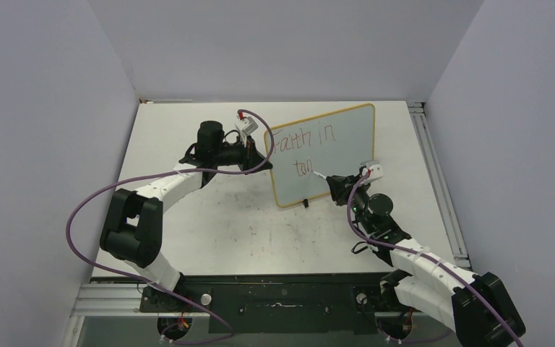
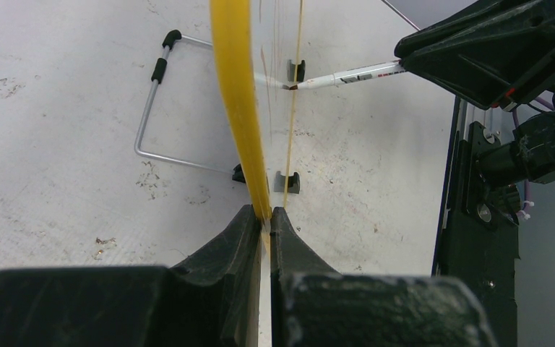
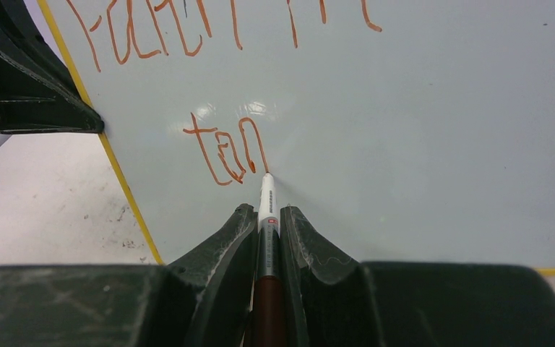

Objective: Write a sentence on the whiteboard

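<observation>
The whiteboard (image 1: 347,163) stands upright at mid table, its yellow frame (image 2: 238,108) edge-on in the left wrist view. My left gripper (image 1: 264,155) (image 2: 266,217) is shut on the board's left edge. The sentence (image 1: 305,137) reads "Faith in" on the top line, with "ton" (image 3: 224,152) below it in reddish-brown. My right gripper (image 1: 332,182) (image 3: 266,213) is shut on a marker (image 3: 266,199), whose tip touches the board at the foot of the last letter. The same marker (image 2: 347,76) shows from the side in the left wrist view.
A bent wire stand (image 2: 148,108) lies on the table behind the board. Small black feet (image 2: 289,182) hold the board's lower edge. A metal rail (image 1: 433,166) runs along the table's right side, and grey walls enclose the table.
</observation>
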Controlling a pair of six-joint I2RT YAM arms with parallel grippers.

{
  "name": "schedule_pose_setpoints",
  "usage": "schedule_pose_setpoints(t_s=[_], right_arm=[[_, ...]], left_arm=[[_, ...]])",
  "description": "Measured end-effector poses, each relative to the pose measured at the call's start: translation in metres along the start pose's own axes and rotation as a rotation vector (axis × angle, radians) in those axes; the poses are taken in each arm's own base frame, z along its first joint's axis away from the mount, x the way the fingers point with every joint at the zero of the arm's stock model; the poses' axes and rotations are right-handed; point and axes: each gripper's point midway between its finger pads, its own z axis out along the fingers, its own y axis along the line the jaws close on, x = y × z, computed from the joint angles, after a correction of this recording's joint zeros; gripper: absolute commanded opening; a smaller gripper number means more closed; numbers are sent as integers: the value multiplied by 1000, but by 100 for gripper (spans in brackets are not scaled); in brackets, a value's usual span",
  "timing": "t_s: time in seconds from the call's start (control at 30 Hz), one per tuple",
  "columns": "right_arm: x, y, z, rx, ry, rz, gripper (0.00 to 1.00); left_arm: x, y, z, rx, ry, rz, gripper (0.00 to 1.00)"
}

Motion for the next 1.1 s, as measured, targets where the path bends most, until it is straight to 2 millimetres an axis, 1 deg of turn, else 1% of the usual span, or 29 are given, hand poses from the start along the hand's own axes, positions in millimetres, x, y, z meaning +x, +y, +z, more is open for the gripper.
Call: schedule_pose_setpoints(t_s=[0.1,0.3,0.53,0.7,0.83,1.1], right_arm=[[-6,2,3,-3,-11,1,5],[-32,9,14,-19,-81,4,5],[-37,7,16,-5,-97,6,5],[-41,0,15,30,-109,7,5],[-38,-7,11,59,-103,6,5],[-16,-13,3,68,-42,6,5]], left_arm=[[0,0,0,0,0,0,0],[0,0,0,0,0,0,0],[-1,0,0,-1,-2,2,0],[-1,0,0,0,-2,2,0],[-1,0,0,1,-1,2,0],[-1,0,0,1,-1,1,0]])
